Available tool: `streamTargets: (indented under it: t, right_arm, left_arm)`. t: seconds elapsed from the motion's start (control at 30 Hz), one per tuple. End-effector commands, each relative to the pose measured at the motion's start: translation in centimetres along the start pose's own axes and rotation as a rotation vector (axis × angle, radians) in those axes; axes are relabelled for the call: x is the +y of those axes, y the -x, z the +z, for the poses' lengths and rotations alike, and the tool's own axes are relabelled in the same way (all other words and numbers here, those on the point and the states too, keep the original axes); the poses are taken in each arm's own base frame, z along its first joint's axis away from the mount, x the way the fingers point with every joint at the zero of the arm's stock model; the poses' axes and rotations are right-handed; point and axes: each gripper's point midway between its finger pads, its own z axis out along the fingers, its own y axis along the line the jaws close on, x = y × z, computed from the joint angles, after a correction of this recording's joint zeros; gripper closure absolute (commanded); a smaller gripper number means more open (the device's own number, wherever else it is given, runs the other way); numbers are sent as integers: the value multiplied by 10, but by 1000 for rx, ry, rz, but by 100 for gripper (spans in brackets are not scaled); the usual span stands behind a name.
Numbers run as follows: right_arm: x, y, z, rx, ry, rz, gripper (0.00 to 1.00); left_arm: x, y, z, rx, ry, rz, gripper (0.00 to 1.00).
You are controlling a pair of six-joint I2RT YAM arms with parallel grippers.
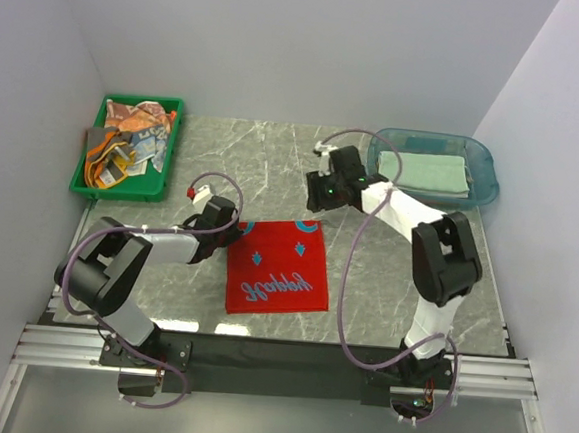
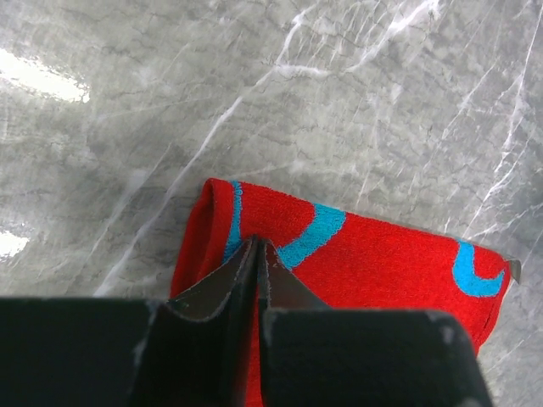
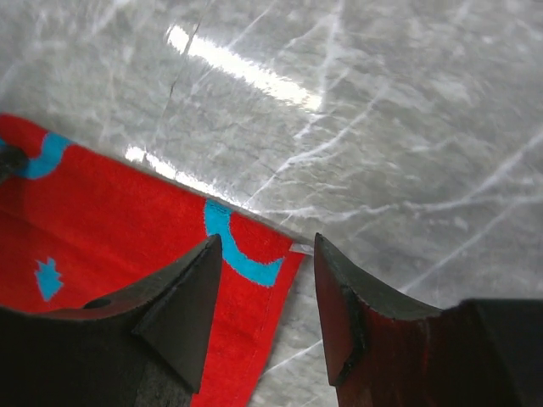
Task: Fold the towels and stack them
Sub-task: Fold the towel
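I'm looking at a grey marbled worktop (image 1: pixel 273 165) boxed in by plain white walls (image 1: pixel 283 45). A green tray (image 1: pixel 84 175) of crumpled towels (image 1: pixel 135 139) sits far left, and a blue tub (image 1: pixel 488 177) holding a folded pale green towel (image 1: pixel 423 172) sits far right. Both my arms reach in toward the middle with wrists angled down. The red towel (image 1: pixel 277 268) lies flat between them. My left end effector (image 2: pixel 257 246) is pinched closed on its far left corner. My right end effector (image 3: pixel 267 239) is open, with its fingers in the air just beyond the far right corner.
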Motion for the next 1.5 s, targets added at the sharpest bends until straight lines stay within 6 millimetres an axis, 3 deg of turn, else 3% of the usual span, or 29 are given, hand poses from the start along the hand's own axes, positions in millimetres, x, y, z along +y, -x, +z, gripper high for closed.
streamTargets:
  t: [0.0, 0.03, 0.13, 0.6, 0.87, 1.07, 1.13, 1.23, 1.27, 1.37, 1.47]
  right_arm:
    - [11, -13, 2, 125, 10, -154, 45]
    - [10, -27, 7, 189, 11, -184, 45]
    - [10, -35, 14, 243, -10, -242, 45]
    - [-14, -47, 28, 327, -86, -328, 46]
    - [-14, -42, 37, 316, -80, -339, 46]
    - [-15, -65, 42, 394, -49, -346, 46]
    - [-16, -73, 43, 419, -45, -345, 49]
    - [-16, -87, 43, 448, -31, -349, 62]
    - [-17, -88, 43, 453, -26, -353, 71]
    - [-15, -97, 45, 481, -4, -351, 74]
    - [-16, -103, 45, 510, 0, -351, 86]
  left_arm:
    - [20, -13, 4, 45, 62, 34, 89]
    - [20, -14, 4, 48, 64, 37, 89]
    - [18, -13, 3, 49, 53, 35, 89]
    - [16, -11, -1, 45, 41, 46, 89]
    - [18, -12, -2, 45, 44, 50, 89]
    - [19, -11, -4, 42, 47, 51, 89]
    - [19, -11, -4, 43, 46, 51, 89]
    - [18, -10, -5, 42, 45, 57, 89]
    - [17, -9, -5, 39, 43, 61, 89]
    - [14, -3, -9, 24, 39, 67, 87]
    - [9, 9, -18, -9, 32, 67, 84]
